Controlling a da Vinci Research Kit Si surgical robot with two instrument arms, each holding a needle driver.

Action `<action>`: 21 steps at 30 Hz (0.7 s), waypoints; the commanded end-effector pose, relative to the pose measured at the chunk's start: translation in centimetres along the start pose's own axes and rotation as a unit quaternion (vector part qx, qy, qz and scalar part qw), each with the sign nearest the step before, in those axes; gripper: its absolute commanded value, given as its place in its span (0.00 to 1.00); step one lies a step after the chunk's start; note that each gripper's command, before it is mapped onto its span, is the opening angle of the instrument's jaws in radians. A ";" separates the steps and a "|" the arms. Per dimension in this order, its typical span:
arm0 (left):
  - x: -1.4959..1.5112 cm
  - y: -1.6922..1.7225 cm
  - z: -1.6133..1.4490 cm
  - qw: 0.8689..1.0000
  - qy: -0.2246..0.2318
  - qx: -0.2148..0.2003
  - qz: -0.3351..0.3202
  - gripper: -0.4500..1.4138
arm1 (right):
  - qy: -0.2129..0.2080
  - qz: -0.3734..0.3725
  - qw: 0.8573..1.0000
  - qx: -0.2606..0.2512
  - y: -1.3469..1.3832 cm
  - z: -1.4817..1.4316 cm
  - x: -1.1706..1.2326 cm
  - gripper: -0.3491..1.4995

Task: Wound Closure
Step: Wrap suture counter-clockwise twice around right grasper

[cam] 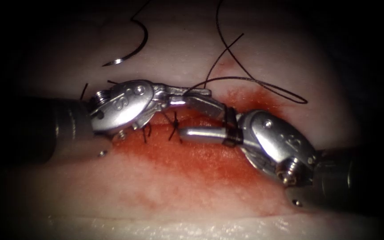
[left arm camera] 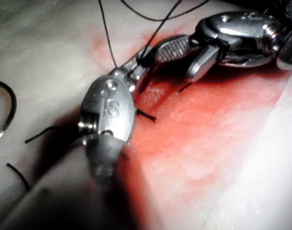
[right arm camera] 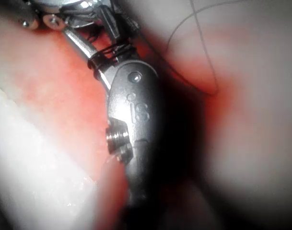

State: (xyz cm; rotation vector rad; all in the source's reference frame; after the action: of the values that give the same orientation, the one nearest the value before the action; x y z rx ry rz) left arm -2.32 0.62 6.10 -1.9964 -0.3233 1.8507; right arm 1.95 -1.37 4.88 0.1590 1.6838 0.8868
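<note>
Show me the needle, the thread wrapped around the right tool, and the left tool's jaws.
needle (cam: 141, 42): endoscope view, mid-curve, lying free on the tissue.
thread wraps (cam: 231, 129): endoscope view, coils round the right tool's open jaws.
left tool (cam: 196, 92): endoscope view, jaw tips shut on thread.

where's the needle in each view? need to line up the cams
Endoscope view: the needle lies loose on the tissue at upper left, above the left tool, held by neither tool.
Left wrist view: the needle lies on pale tissue beyond the left tool's wrist.
Right wrist view: I can't make it out.
Shared landmark: thread wrapped round the right tool, open jaws; same wraps in the right wrist view.
</note>
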 end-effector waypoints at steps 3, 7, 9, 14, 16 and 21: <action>-0.07 0.06 0.00 1.000 0.001 0.003 0.002 0.00 | -0.009 -0.005 1.000 -0.025 0.04 -0.04 -0.04 0.45; -0.05 0.12 -0.06 1.000 0.006 0.011 0.002 0.00 | -0.022 -0.009 0.999 -0.049 0.08 -0.10 -0.03 0.40; -0.05 0.15 -0.07 1.000 0.009 0.012 0.002 0.00 | -0.034 -0.015 0.997 -0.062 0.09 -0.10 -0.05 0.37; -0.03 0.25 -0.10 1.000 0.016 0.015 0.002 0.00 | -0.050 -0.022 0.995 -0.080 0.13 -0.14 -0.08 0.36; -0.03 0.30 -0.11 1.000 0.015 0.015 0.002 0.00 | -0.051 -0.024 0.995 -0.085 0.16 -0.16 -0.07 0.36; -0.01 0.43 -0.12 1.000 0.014 0.017 0.002 0.00 | -0.048 0.004 0.992 -0.114 0.22 -0.16 -0.07 0.37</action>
State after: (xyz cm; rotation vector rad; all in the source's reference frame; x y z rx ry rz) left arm -2.19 0.21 5.87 -1.9972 -0.2770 1.8171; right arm 1.67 -1.27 5.05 0.0521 1.4743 1.0699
